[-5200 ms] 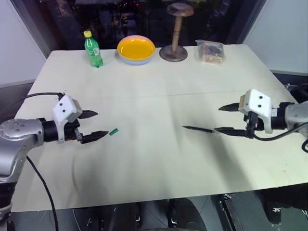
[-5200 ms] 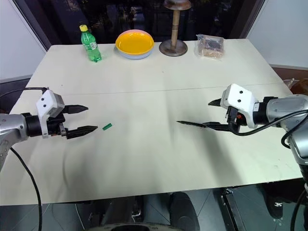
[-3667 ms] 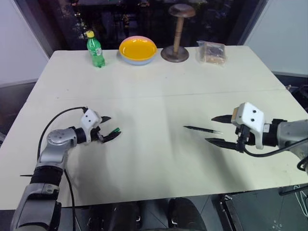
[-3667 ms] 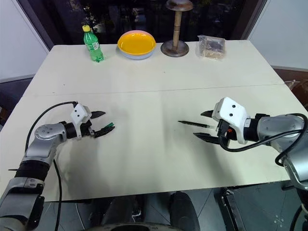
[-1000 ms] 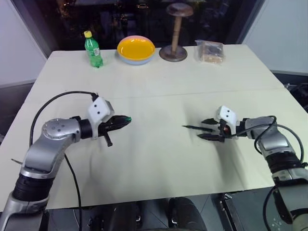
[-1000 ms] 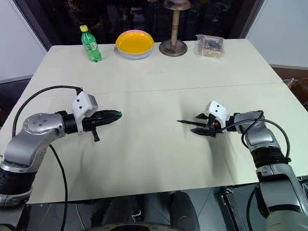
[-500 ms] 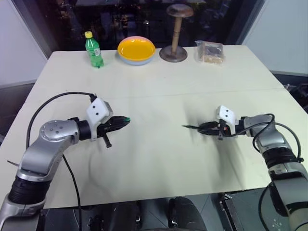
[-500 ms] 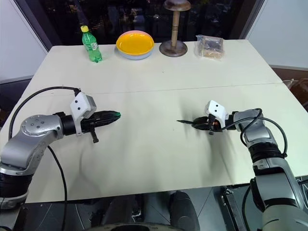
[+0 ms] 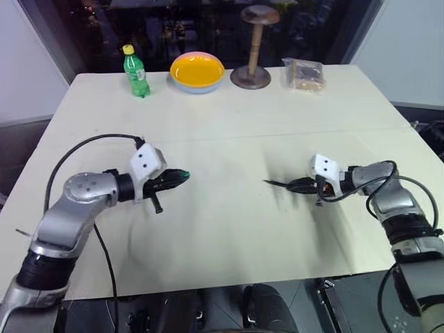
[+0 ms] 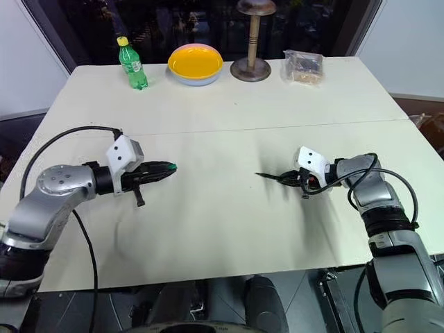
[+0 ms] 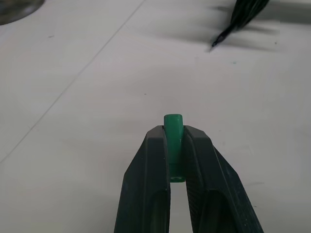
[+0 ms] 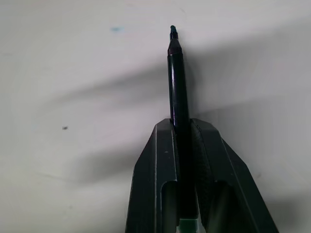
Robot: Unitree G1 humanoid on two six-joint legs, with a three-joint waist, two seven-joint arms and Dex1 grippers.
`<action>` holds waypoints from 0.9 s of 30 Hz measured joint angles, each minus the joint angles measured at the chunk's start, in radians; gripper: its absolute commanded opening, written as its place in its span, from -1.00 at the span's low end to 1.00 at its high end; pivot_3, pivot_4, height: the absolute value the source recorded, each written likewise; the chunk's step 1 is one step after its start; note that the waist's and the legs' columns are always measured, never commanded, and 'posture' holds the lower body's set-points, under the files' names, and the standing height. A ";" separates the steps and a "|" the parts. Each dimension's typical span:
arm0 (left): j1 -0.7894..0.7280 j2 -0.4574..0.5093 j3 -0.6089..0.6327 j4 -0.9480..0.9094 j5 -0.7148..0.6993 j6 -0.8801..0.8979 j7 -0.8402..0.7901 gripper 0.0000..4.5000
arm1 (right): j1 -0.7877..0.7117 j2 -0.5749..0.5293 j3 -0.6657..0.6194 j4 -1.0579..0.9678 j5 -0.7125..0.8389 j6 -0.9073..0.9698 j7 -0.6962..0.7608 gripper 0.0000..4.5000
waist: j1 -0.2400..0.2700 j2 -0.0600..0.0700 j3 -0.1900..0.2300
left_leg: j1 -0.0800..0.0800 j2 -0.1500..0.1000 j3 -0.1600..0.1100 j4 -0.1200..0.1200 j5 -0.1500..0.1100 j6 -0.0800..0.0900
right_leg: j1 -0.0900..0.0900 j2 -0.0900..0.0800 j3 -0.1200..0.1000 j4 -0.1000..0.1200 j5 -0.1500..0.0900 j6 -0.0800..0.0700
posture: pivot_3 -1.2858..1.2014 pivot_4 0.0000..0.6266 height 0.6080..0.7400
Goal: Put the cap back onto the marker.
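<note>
- Currently, left claw (image 11: 174, 145) is clamped on the cap (image 11: 173, 127), above the counter (image 9: 222, 125).
- Right claw (image 12: 181, 127) is clamped on the marker (image 12: 176, 77), tip pointing toward the cap, well apart.

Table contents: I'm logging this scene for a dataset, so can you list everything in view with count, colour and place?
cap: one, bright green, pinched in the left tool's tip
marker: one, dark, held in the right tool, tip pointing toward the left arm
bottle: one, green with yellow lid, far left of table
bowl: one, yellow inside, far edge, beside the bottle
wooden stand: one, brown, far centre
clear packet: one, far right
table: one, cream
left tool: shut on cap
right tool: shut on marker
</note>
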 measured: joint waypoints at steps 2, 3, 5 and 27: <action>-0.050 -0.020 -0.032 0.053 0.021 -0.055 -0.029 -1.00 | -0.003 -0.011 0.000 -0.088 -0.002 0.015 0.002 -0.98 | 0.000 0.000 0.000 | 0.000 0.000 0.000 0.000 0.000 -0.001 | 0.000 0.000 0.000 0.000 0.000 0.000 | 0.03 -0.52 1.00; -0.070 -0.031 -0.046 0.084 0.030 -0.082 -0.047 -1.00 | -0.006 -0.012 0.000 -0.129 0.000 0.031 0.003 -0.98 | 0.000 0.000 0.000 | 0.000 0.000 0.000 0.000 0.001 -0.001 | 0.000 0.000 0.000 0.000 0.000 0.000 | 0.03 -0.52 1.00; -0.105 -0.053 -0.081 0.142 0.047 -0.133 -0.088 -1.00 | -0.010 -0.015 0.000 -0.214 0.003 0.060 0.005 -0.98 | 0.000 0.000 0.000 | 0.000 0.000 0.000 0.000 0.001 -0.001 | -0.001 0.001 0.000 0.000 0.000 0.000 | 0.03 -0.52 1.00; -0.276 -0.167 -0.174 0.438 0.145 -0.389 -0.289 -1.00 | -0.068 0.053 0.060 -0.380 0.009 0.194 -0.017 -0.98 | 0.001 0.000 0.000 | -0.001 0.001 0.000 0.001 0.000 0.001 | -0.001 0.002 0.000 0.001 0.001 0.002 | 0.03 -0.52 1.00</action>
